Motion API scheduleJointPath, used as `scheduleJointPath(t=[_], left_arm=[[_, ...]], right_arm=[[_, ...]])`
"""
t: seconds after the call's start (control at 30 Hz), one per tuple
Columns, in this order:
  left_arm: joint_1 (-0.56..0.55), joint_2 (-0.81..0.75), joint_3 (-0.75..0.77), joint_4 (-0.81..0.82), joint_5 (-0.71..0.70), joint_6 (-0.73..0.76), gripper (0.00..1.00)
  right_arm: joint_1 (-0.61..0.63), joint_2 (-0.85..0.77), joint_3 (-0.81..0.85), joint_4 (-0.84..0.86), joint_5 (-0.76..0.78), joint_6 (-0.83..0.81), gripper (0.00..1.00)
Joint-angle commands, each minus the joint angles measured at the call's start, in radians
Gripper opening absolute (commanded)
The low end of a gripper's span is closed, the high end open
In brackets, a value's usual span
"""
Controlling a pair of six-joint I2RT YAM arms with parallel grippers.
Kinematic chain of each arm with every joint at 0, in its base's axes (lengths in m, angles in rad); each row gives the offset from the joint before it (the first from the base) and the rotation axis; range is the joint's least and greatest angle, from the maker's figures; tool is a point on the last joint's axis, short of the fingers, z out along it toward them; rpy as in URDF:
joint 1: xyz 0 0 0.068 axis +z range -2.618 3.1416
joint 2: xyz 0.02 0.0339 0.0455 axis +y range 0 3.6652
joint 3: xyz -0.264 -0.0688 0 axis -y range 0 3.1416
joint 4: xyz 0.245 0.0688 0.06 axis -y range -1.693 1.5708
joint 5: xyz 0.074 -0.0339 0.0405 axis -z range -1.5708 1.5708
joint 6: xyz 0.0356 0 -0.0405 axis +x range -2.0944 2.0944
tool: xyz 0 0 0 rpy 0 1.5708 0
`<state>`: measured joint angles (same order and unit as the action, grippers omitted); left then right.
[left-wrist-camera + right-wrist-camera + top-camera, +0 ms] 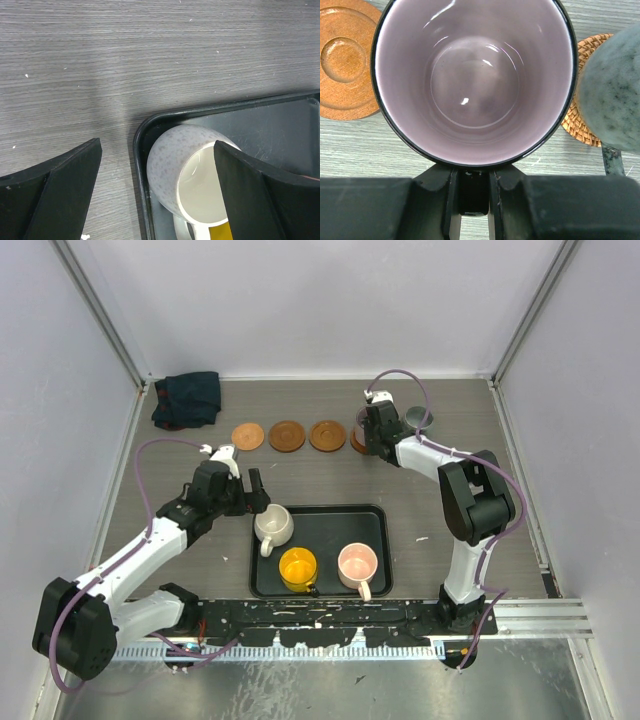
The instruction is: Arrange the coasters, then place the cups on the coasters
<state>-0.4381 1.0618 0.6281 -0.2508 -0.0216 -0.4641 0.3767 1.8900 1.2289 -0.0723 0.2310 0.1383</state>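
Right claw (pixel 473 187) clamped on the near side of the mauve cup (pixel 475 80), viewed from above; whether this cup touches anything below cannot be told. Just beside it, the grey-green cup (pixel 612 85), cut off by the frame edge, stands on a woven coaster (pixel 590 44). Left claw (pixel 157 165), jaws wide apart, hovers by the cream cup (pixel 190 175) in a corner of the black tray (pixel 225 105). Cups: five in all, three on the tray, namely cream cup, yellow cup (pixel 298 568) and pink cup (pixel 357 562). Three wooden coasters (pixel 287 435) lie bare in a row on the counter (pixel 320 480); a fourth coaster (pixel 356 443) is mostly hidden under the right claw.
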Motion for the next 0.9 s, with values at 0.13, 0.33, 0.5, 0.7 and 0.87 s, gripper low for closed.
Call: scheduleJointPath(t=[0.13,0.33,0.5,0.7,0.87], left_arm=[[0.007,-0.029,0.005,0.043,0.012,-0.011,0.95],[0.007,-0.033,0.007,0.038,0.014,-0.009,0.95],[0.007,-0.036,0.007,0.034,0.013,-0.008,0.95],[0.007,-0.038,0.007,0.033,0.015,-0.008,0.95],[0.006,-0.039,0.005,0.034,0.015,-0.01,0.95]], right_arm=[[0.002,-0.009,0.06,0.107,0.048,0.016,0.01],[0.002,0.003,0.065,0.122,0.039,0.025,0.01],[0.002,0.011,0.074,0.122,0.028,0.033,0.01],[0.001,0.015,0.076,0.114,0.021,0.048,0.01],[0.007,0.013,0.067,0.099,0.025,0.048,0.2]])
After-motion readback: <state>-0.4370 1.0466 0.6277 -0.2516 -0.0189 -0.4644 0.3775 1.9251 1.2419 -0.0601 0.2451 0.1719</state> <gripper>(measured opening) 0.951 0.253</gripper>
